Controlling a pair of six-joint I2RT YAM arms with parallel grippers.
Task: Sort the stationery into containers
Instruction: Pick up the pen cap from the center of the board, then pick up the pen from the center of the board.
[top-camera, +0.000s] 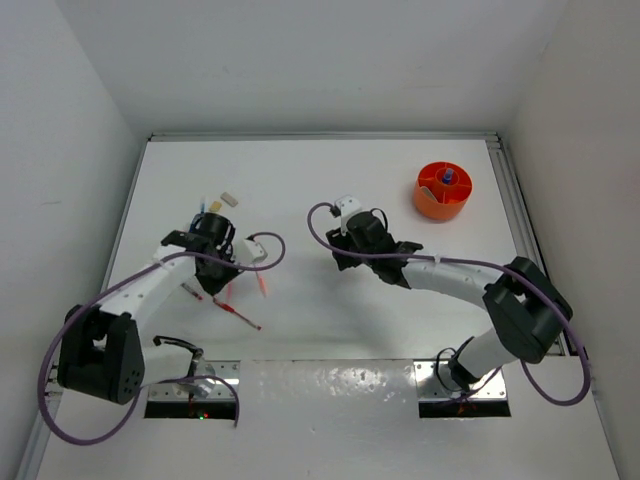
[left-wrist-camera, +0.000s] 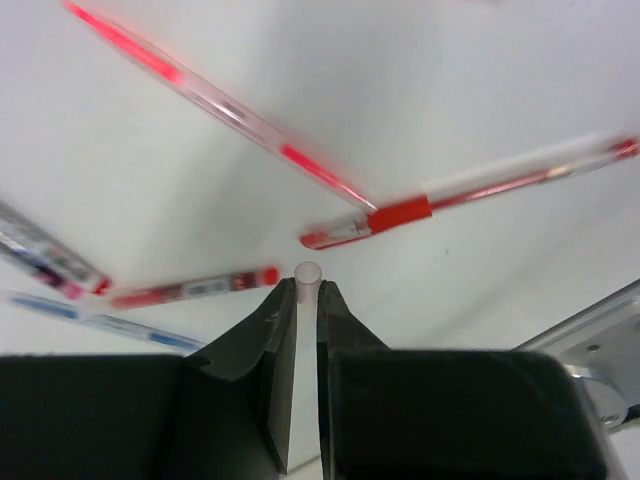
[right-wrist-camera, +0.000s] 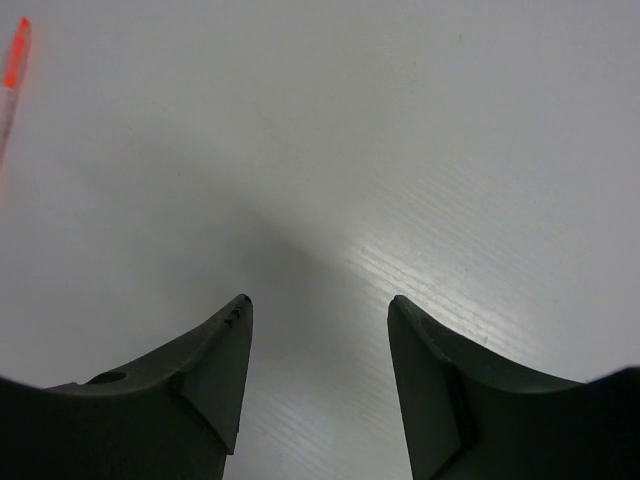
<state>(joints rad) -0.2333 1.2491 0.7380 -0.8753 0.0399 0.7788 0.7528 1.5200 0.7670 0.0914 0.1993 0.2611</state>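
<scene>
Left gripper (left-wrist-camera: 306, 292) clamped on thin clear-ended pen (left-wrist-camera: 307, 271), seen end-on; red pens (left-wrist-camera: 400, 213) scattered on table beneath. Right gripper (right-wrist-camera: 320, 312) partly open, nothing held.

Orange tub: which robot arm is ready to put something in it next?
Left, probably. The left gripper is shut on a thin pale pen, ready to carry. The right gripper sits nearer the orange tub but is open and empty.

L fingers (left-wrist-camera: 262, 345) tight round clear pen (left-wrist-camera: 307, 273)
</scene>
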